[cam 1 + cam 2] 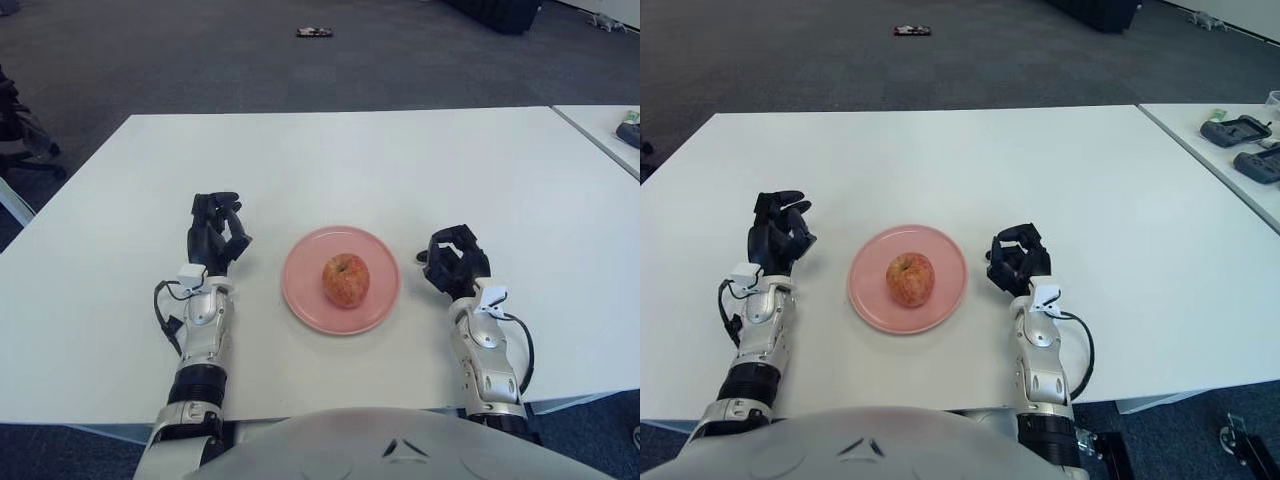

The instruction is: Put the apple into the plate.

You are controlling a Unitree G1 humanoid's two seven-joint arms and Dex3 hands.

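Both hands empty, flanking the plate (341,279) toward the near edge of the table (330,150). Left hand (214,234) just left of the plate, fingers loosely curled, gripping nothing. Right hand (455,260) just right of the plate, fingers curled inward, gripping nothing. Apple (345,279) seated upright near the centre of the plate, clear of the rim. Task judged complete as things lie.

Risks noted:
- Clipped plate rim on any inward sweep of either hand, given the close flanking; likely result a shifted plate or a rolling apple.
- Shallow rim, round fruit: little to stop a roll-off once disturbed.
- Snagging of the exposed wrist cables on the near edge during withdrawal.

Far half of the table bare of hazards. Second table (1225,160) beyond the right edge carrying dark devices, well apart.
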